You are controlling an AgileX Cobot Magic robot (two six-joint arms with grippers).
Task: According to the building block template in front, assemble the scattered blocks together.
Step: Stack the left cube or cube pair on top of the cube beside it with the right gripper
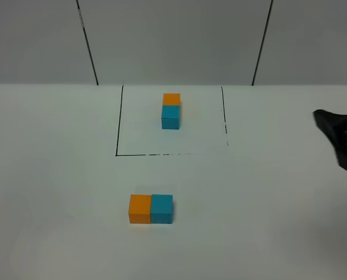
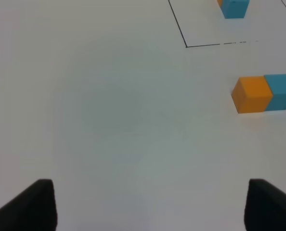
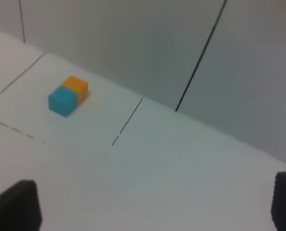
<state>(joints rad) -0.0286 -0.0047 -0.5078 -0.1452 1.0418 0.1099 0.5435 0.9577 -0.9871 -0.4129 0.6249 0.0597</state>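
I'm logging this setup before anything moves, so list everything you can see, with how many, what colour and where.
building block template: one pair, orange cube joined to cyan cube, inside the outline at the far middle of the table, orange at the back.
outline: one, thin black, drawn on the table around the template, broken in places.
orange block: one, orange, nearer the front, outside the outline.
cyan block: one, cyan, touching the orange block's side, on its right in the high view.
table: one, white.
wall: grey panels, two dark seams, behind the table.
left gripper: one, black, open, empty, over bare table.
right gripper: one, black, open, empty, at the right edge of the high view.
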